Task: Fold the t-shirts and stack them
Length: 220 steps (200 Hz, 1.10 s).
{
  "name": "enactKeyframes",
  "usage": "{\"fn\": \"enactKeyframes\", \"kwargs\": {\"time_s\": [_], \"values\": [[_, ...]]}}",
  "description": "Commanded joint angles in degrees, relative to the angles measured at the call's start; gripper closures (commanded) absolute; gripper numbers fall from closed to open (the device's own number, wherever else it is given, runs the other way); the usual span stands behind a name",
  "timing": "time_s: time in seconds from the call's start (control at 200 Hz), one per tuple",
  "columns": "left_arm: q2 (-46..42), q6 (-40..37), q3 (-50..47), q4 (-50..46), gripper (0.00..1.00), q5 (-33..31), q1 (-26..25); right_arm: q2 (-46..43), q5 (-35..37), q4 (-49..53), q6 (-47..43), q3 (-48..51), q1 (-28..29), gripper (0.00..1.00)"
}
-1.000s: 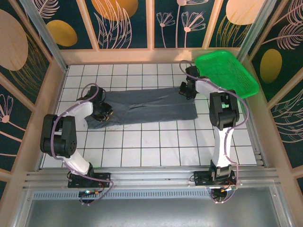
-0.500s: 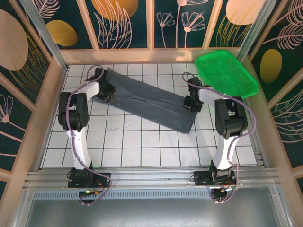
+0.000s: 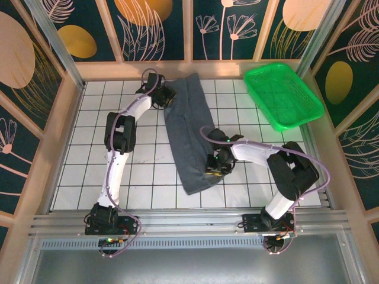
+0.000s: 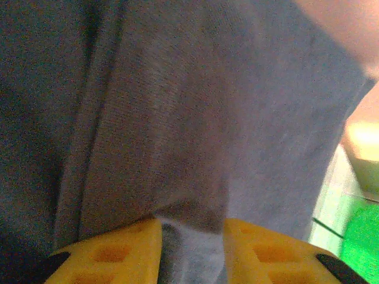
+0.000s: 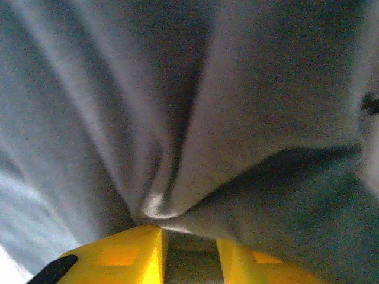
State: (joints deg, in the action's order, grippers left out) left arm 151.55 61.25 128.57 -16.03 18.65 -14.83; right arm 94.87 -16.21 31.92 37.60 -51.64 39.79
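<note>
One dark slate-grey t-shirt (image 3: 186, 130) lies folded into a long strip that runs from the back wall toward the front of the white tiled table (image 3: 142, 171). My left gripper (image 3: 164, 98) is at the strip's far left corner. In the left wrist view its yellow fingers (image 4: 112, 254) stand partly open over the t-shirt (image 4: 177, 118) cloth, with a gap between the tips. My right gripper (image 3: 213, 170) is at the near right corner. There the right gripper (image 5: 189, 254) stands open, with t-shirt (image 5: 237, 106) creases bunched just above its fingertips.
A bright green mesh basket (image 3: 283, 93) sits tilted at the back right corner, and its green basket edge (image 4: 358, 248) shows beside the shirt in the left wrist view. Wooden walls (image 3: 59, 118) close in the table on three sides. Bare tiles lie left and right of the strip.
The shirt has swung from lying across the table to lying front to back. The left gripper went to the back wall and the right gripper came forward. The right jaws have parted.
</note>
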Motion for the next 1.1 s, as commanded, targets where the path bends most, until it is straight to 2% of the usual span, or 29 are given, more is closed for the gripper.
{"fn": "enactKeyframes", "kwargs": {"time_s": [0.0,0.105,0.215,0.335,0.465,0.696,0.796,0.936,1.096], "values": [[5.4,1.0,5.5,2.5,0.62,5.0,0.2,2.2,-5.5,2.5,1.0,-2.0,1.7,0.63],[5.5,-1.6,10.2,1.4,0.57,5.5,0.2,0.2,-3.6,5.0,1.4,-6.5,1.3,0.57],[-1.9,-4.9,4.1,1.1,0.52,2.1,-0.1,-2.7,-0.7,8.9,1.9,-8.3,1.2,0.55],[-13.9,-8.2,-8.7,-0.4,0.51,-2.9,-0.6,-8.9,3.7,11.9,2.2,-5.0,1.0,0.53],[-26.2,-10.9,-24.5,-5.4,0.51,-3.9,-2.1,-14.5,7.7,12.9,0.4,1.3,-0.3,0.49],[-45.4,-18.9,-55.9,-17.1,0.50,0.8,-7.2,-14.3,7.2,10.4,-3.4,7.7,-1.3,0.45],[-51.6,-20.9,-65.2,-19.7,0.50,1.7,-9.0,-12.6,7.1,8.9,-5.0,8.2,-1.4,0.45],[-56.1,-23.6,-69.5,-24.9,0.50,4.2,-10.4,-9.8,4.7,7.1,-5.5,8.3,-1.4,0.51],[-59.0,-26.0,-72.3,-31.0,0.49,7.1,-12.8,-8.0,2.5,6.7,-6.0,10.1,-1.1,0.72]]}}
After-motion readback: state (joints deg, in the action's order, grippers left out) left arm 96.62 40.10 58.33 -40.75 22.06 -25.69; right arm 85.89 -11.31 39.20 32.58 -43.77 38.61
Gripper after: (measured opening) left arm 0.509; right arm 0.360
